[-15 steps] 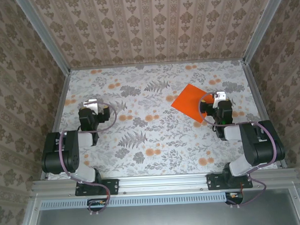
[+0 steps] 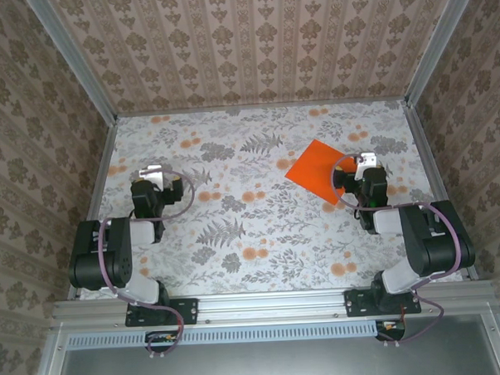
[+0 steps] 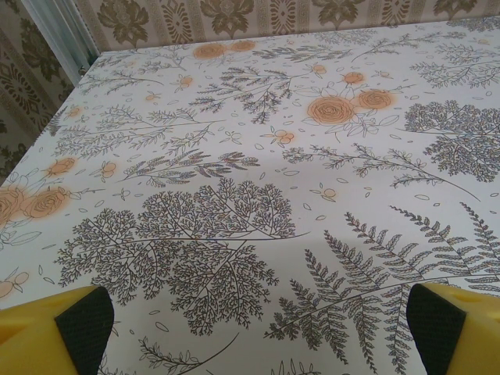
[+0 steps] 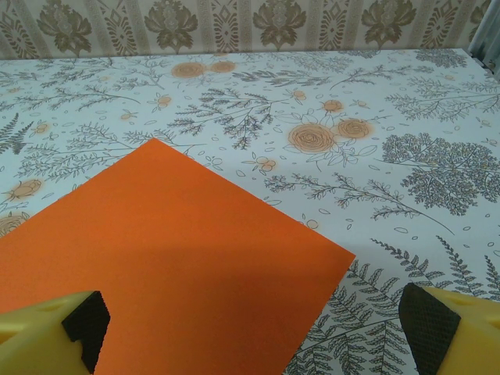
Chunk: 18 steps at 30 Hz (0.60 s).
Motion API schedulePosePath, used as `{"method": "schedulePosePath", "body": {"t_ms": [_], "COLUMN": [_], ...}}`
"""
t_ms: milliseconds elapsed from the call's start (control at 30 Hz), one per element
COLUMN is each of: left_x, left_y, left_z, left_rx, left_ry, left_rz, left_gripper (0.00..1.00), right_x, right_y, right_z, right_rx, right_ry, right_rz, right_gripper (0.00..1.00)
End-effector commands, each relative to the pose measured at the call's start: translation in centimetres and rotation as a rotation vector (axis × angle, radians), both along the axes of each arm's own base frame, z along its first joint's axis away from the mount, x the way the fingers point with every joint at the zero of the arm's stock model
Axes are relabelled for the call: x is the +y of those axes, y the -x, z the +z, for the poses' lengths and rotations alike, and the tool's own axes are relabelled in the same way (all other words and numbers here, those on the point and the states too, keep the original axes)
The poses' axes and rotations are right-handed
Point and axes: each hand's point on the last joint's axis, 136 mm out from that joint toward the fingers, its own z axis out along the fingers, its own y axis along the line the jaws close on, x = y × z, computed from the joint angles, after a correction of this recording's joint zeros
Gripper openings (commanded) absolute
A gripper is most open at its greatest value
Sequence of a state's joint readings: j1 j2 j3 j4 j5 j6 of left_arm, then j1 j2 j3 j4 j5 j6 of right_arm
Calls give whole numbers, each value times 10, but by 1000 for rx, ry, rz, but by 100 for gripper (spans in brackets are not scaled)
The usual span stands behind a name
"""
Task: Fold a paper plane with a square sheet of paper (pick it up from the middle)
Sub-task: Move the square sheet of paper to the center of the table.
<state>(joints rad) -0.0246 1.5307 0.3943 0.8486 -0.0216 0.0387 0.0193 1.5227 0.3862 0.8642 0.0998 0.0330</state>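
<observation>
Seen from above, the square sheet of paper [image 2: 318, 169] lies flat and unfolded on the flower-printed surface [image 2: 252, 229]. It sits in the far right part, turned so that its corners point like a diamond. Its near right edge runs under the nose of the right claw [image 2: 365, 160], whose jaws stand wide apart and grip nothing.

From the right wrist, the sheet [image 4: 172, 258] fills the lower left of the view. One yellow finger with its black pad [image 4: 84, 332] hangs over the orange paper and the other over bare print. The pad does not touch the paper.

The left claw [image 2: 152, 171] sits on the left side of the surface, well apart from the sheet. It too is spread wide and empty. From its own wrist, the black pads [image 3: 82, 324] frame printed ferns and pale roses.

Patterned walls [image 2: 252, 46] close in the far side and both flanks, with metal posts [image 2: 75, 66] at the corners. A metal rail [image 2: 272, 304] along the near edge carries both arm bases. A cable [image 2: 180, 195] loops beside the left arm.
</observation>
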Motion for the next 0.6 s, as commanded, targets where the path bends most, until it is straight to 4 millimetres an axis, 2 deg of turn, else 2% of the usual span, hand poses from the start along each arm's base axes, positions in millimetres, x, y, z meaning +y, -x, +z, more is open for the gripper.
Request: {"method": "schedulePosePath", "body": {"t_ms": [0,433,567], "left_x": [0,3,11], "left_y": [-4,-3,0], "left_z": [3,4,11], "left_rx": [-2,-11,-32], "left_ry": [-4,-3,-1], "left_rz": [-12,5,52], "left_gripper": [100,100,100], "right_x": [1,2,0], "right_y": [-5,-5,-2], "right_z": [4,5,16], "right_rx": [-8,-9,-23], "right_ry": [-13,-11,-12], "right_rz": [3,10,1], "right_gripper": [100,100,100]}}
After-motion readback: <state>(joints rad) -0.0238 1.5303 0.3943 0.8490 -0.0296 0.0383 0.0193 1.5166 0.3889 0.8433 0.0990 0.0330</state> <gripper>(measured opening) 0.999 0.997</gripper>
